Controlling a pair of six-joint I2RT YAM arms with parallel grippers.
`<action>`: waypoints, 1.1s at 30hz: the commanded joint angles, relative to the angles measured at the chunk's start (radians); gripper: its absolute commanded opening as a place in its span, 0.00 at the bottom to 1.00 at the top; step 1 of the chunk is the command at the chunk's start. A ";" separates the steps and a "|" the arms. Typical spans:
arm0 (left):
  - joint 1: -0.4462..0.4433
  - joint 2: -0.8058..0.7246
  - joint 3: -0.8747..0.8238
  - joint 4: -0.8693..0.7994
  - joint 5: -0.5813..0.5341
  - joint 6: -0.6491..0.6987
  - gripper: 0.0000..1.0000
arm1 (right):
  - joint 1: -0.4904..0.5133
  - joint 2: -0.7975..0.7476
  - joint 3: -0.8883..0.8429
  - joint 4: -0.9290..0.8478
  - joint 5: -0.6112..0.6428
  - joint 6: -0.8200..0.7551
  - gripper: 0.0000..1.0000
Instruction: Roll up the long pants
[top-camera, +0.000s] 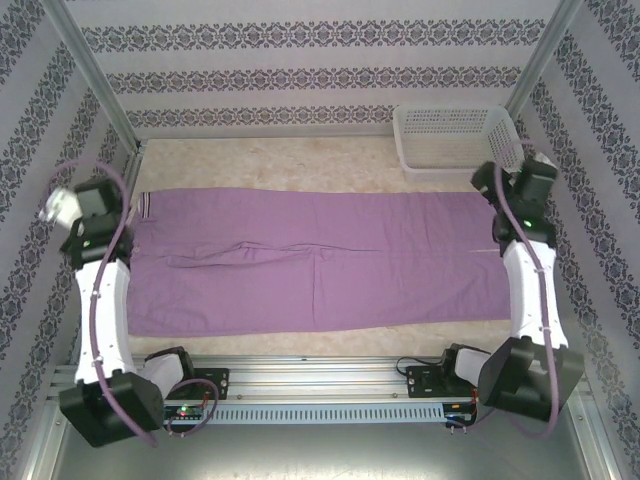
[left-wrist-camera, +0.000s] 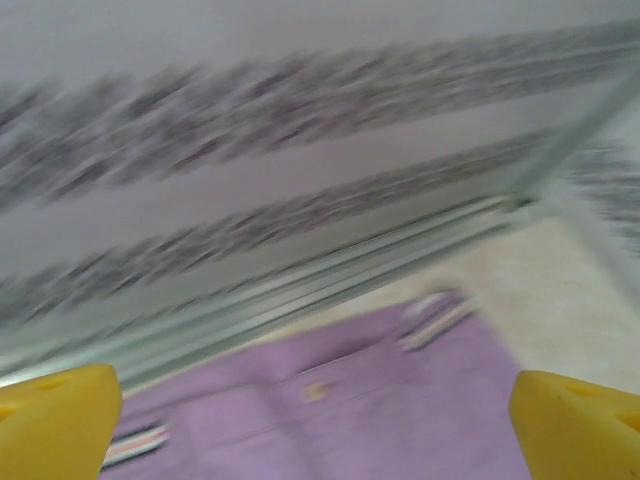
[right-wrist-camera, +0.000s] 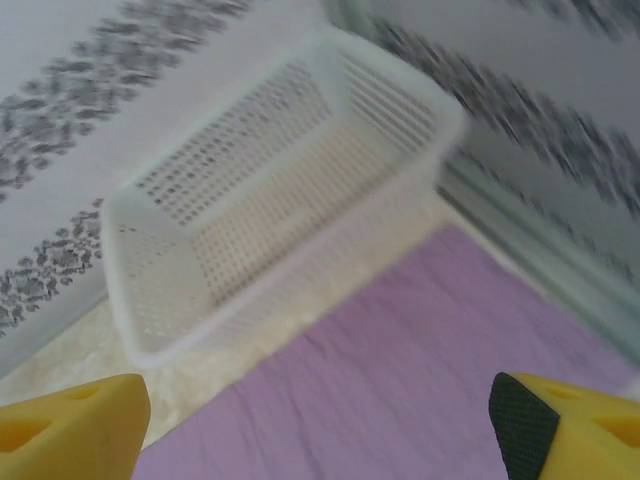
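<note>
Nearest us, the metal rail (top-camera: 320, 375) runs along the near edge, and just beyond it the long pants (top-camera: 320, 260) lie flat on the surface (top-camera: 300, 160), stretched full length, waistband left, hems right. Over the waistband hangs the left tool (left-wrist-camera: 315, 400), jaws wide, gripping nothing. By the hems, near the white basket (top-camera: 455, 135), hovers the right tool (right-wrist-camera: 320, 405), likewise released (nothing between its jaws). No roll begun; by my reckoning, everything's left to do.

Overhead view: bright, even, diffuse light; faint shadows; sharp focus. Left wrist view: strong motion blur streaks the wall (left-wrist-camera: 300, 150) and pants (left-wrist-camera: 380, 400) beyond the left pincer (left-wrist-camera: 315, 420). Right wrist view: the basket (right-wrist-camera: 280, 200) ahead of the right pincer (right-wrist-camera: 318, 410) is soft and washed out.
</note>
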 joint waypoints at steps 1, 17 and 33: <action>0.154 -0.036 -0.165 -0.290 0.178 -0.139 1.00 | -0.117 -0.039 -0.127 -0.198 -0.228 0.184 0.90; 0.380 0.064 -0.419 -0.106 0.347 -0.206 1.00 | -0.256 -0.075 -0.262 -0.254 -0.327 0.185 0.89; 0.398 0.274 -0.403 0.038 0.347 -0.200 0.99 | -0.363 -0.101 -0.330 -0.372 -0.290 0.235 0.88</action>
